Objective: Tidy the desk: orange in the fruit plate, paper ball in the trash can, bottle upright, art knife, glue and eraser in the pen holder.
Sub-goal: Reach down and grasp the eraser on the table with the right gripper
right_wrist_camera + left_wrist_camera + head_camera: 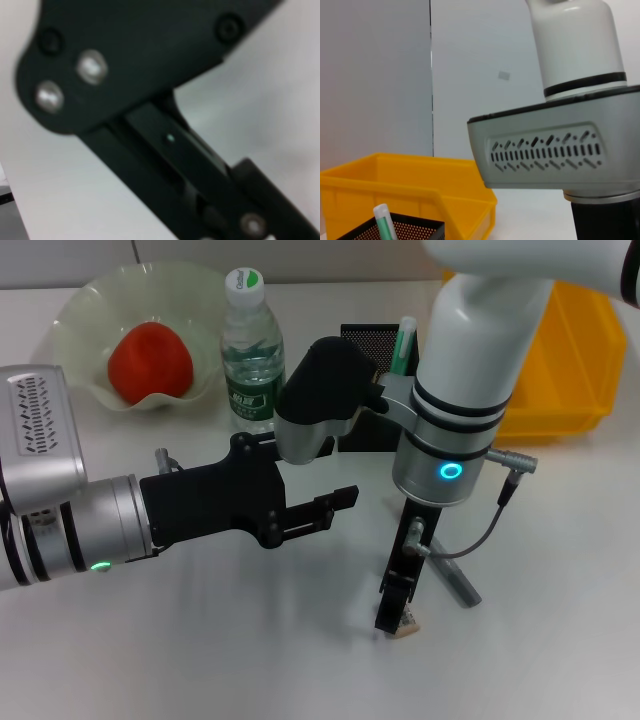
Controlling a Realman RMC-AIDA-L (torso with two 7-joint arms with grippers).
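The right gripper (397, 618) is seen in the lower centre of the head view, pointed straight down at the table (560, 640). Its jaws are fairly wide open at the eraser (406, 630), which touches the table surface. The art knife (455, 580) is laid just beside it, to the right. The left gripper (335, 508) is held in the middle of the frame above the table, with nothing between its jaws; how wide they stand cannot be told. In the upper left, the orange (150, 362) is placed in the fruit plate (85, 310). The bottle (251, 350) is stood upright beside it. The glue (403, 348) is seen inside the pen holder (365, 340), and the trash can (570, 360) is located at the upper right.
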